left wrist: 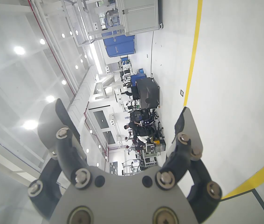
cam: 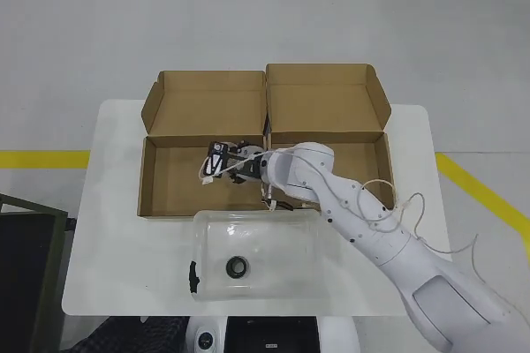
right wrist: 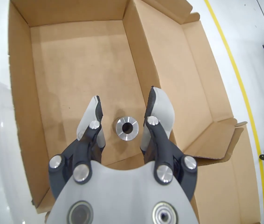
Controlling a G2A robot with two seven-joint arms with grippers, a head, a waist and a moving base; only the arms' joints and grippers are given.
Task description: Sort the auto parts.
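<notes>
A metal sleeve (right wrist: 126, 128): short, round, shiny, with a hole down the middle. Looks heavy for its size, hard, and smooth enough to slip. Best to pinch across the round outer wall, low down, so as not to tip it. Stands on end on the floor of the left box (cam: 172, 185), well below the fingers of the right tool (right wrist: 126, 96), touching neither. That tool half open, holding nothing. The left tool (left wrist: 121, 107) wide, holding nothing, pointed out at the room.

Nearest, at six o'clock on the bench (cam: 115, 256): a clear tub (cam: 283, 229), with a black ring (cam: 238, 266) inside and a small black piece (cam: 193, 276) at its nine o'clock wall. Farther, at eleven o'clock: the left box, lid back, with the sleeve toward its three o'clock side. At one o'clock: the right box (cam: 371, 159), lid back, partly under the arm.
</notes>
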